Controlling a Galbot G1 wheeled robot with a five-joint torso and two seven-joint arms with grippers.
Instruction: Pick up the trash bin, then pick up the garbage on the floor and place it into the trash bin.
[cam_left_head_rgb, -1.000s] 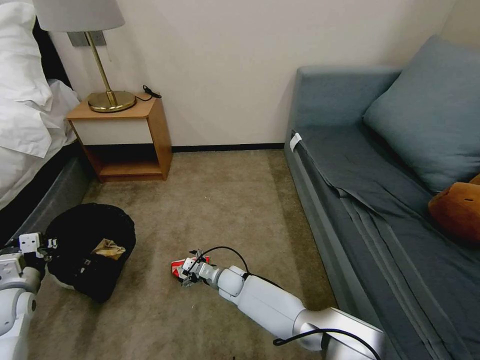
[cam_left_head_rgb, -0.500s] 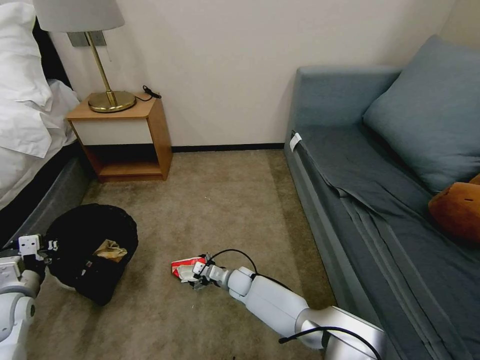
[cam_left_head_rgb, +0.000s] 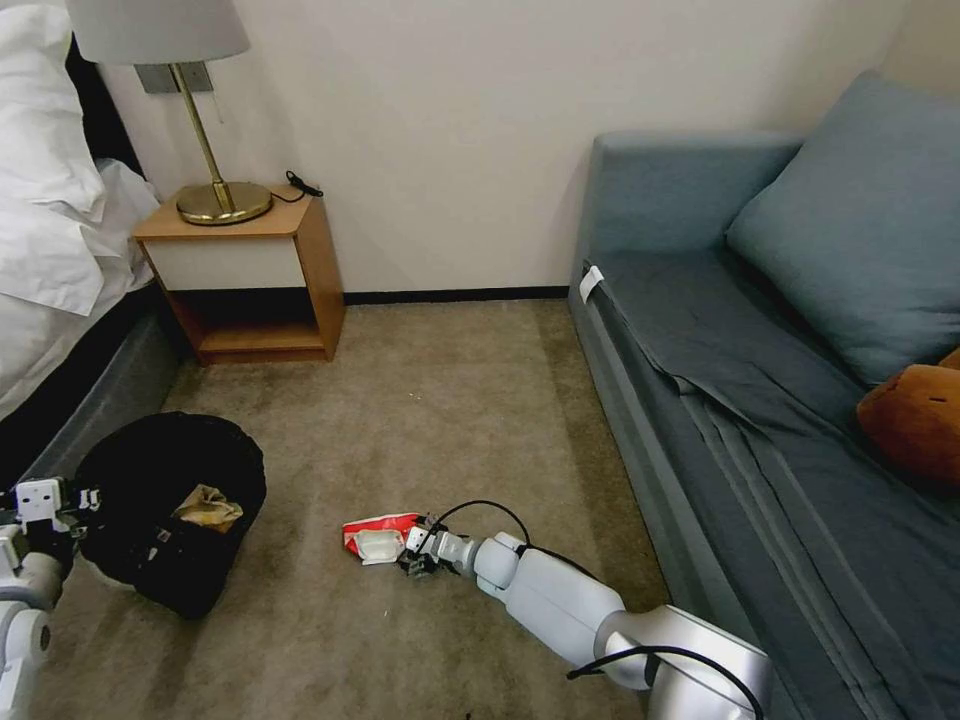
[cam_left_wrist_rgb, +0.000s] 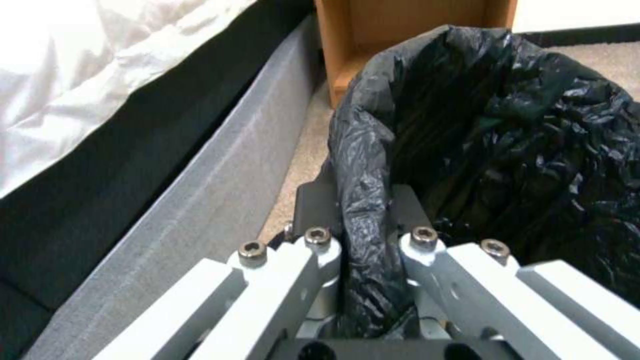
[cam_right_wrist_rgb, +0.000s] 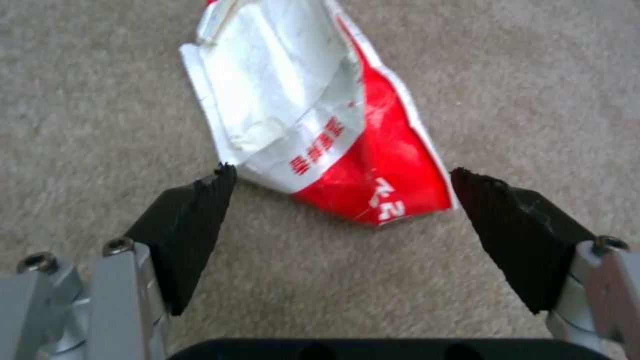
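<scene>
The trash bin (cam_left_head_rgb: 170, 520), lined with a crinkly black bag, hangs tilted at the lower left, with crumpled brown paper (cam_left_head_rgb: 205, 508) inside. My left gripper (cam_left_head_rgb: 45, 510) is shut on its rim; in the left wrist view both fingers pinch the bag-covered rim (cam_left_wrist_rgb: 367, 220). A red-and-white wrapper (cam_left_head_rgb: 380, 535), the garbage, lies flat on the carpet. My right gripper (cam_left_head_rgb: 418, 552) is low beside it and open. In the right wrist view the wrapper (cam_right_wrist_rgb: 320, 125) lies just ahead of the black fingertips (cam_right_wrist_rgb: 193, 220), whose tips flank its near end.
A wooden nightstand (cam_left_head_rgb: 250, 280) with a brass lamp (cam_left_head_rgb: 205, 150) stands against the far wall. The bed (cam_left_head_rgb: 60, 300) runs along the left and a blue sofa (cam_left_head_rgb: 780, 400) along the right. Beige carpet (cam_left_head_rgb: 440, 400) lies open between them.
My right gripper has drawn back from over the wrapper toward me, leaving the wrapper on the carpet. The left arm with the bin has shifted slightly left and lower.
</scene>
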